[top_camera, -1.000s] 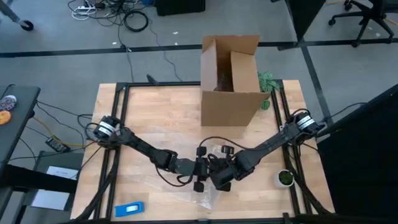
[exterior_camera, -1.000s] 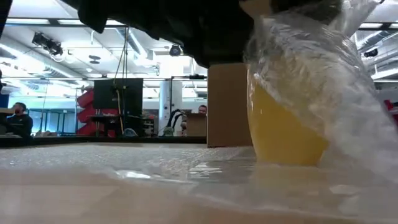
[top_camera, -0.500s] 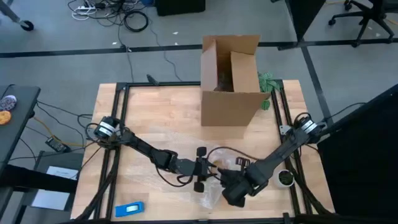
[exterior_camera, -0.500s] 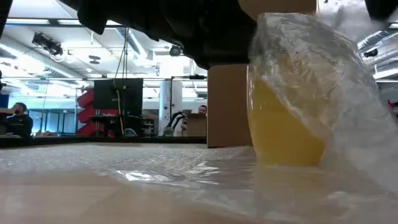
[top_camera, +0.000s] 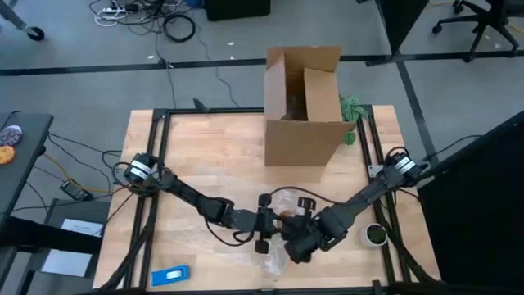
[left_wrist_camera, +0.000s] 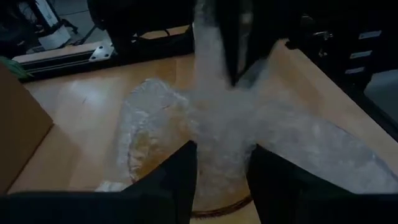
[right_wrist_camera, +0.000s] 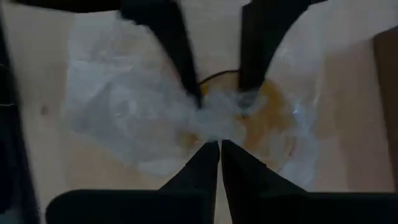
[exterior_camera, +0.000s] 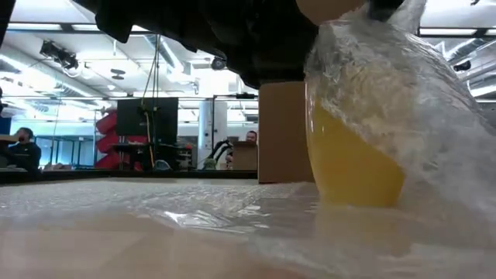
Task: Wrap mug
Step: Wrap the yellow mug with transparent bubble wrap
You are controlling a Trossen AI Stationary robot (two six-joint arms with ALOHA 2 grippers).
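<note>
two robot grippers meet over a mug half covered in bubble wrap, near the front middle of the wooden table.

the orange mug stands upright on the clear sheet. the left gripper steadies it from the side, fingers spread around the wrapped body. the right gripper, fingers pinched on a gathered fold of wrap above the mug, likely pulls it across. a cardboard box stands at the far edge.

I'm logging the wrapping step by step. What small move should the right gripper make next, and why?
Probably carry the pinched wrap further across the mug. The right gripper is shut on a bunched fold above it, the left gripper steadies the mug, and orange shows uncovered low down.
</note>
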